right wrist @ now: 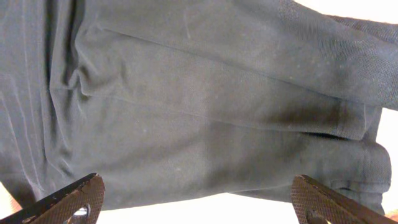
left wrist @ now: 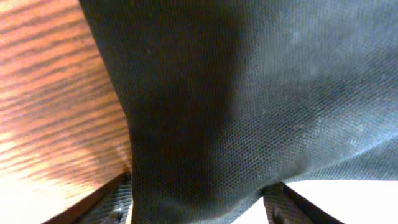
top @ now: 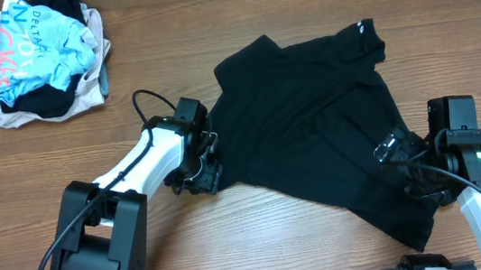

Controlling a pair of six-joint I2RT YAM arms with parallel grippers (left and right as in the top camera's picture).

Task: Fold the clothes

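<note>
Overhead: the black garment (top: 310,109) lies spread out, a bit rumpled, mid-to-right of the frame on the wooden surface (top: 281,248). There's a small white logo (top: 360,24) by its upper right edge. Left hand (top: 203,162) sits at the garment's left edge, and the right hand (top: 398,149) is over its lower right part. Upper left corner has a pile w/ a light-blue top (top: 36,54) on a beige garment (top: 82,103), well apart from the black one.

Left wrist: black cloth fills most of the pic, w/ wood on the left side. The fingers (left wrist: 106,202) at the bottom are spread, fabric running down between them, not pinched afaict.

Right wrist: pretty much all black fabric, w/ creases and a hem toward the right. The fingers (right wrist: 71,198) at the bottom corners are spread wide, gripping nothing.
</note>
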